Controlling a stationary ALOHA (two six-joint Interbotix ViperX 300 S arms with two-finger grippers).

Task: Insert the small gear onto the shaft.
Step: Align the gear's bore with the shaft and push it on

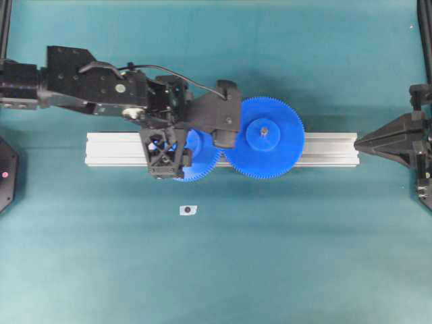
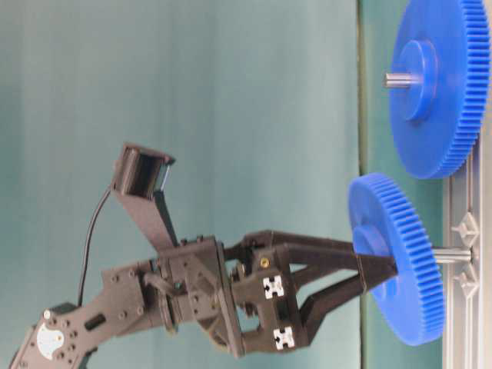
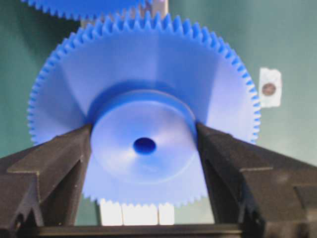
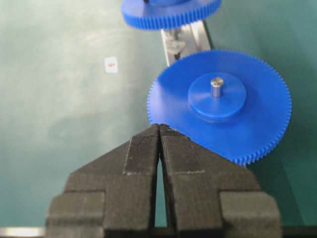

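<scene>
A: Left gripper [image 3: 143,135]?

B: Clamped on the small gear [image 3: 148,79]; in the left wrist view one finger [image 3: 54,158] presses each side of the raised hub, the jaws held wide by it; the centre hole faces the camera.

A: Any writing?

B: Two white tags [image 2: 274,287] with black marks on the gripper body; I can read no letters on them.

A: And the shaft [image 1: 188,210]?

B: On the bar, right by the small gear; a silvery stub; in the left wrist view the gear hides it.

A: Around the gear?

B: It hangs over the bar [image 1: 331,148], its teeth just beside those of the big gear [image 1: 264,138]; whether they mesh I cannot tell; the arm covers half the small gear from overhead.

A: Anything unclear?

B: At table level a silvery stub [image 2: 453,254] shows between small gear and bar; whether it enters the gear I cannot tell.

A: Right gripper [image 4: 159,128]?

B: Jaws pressed together, holding nothing; it sits at the bar's right end, clear of the big gear.
</scene>
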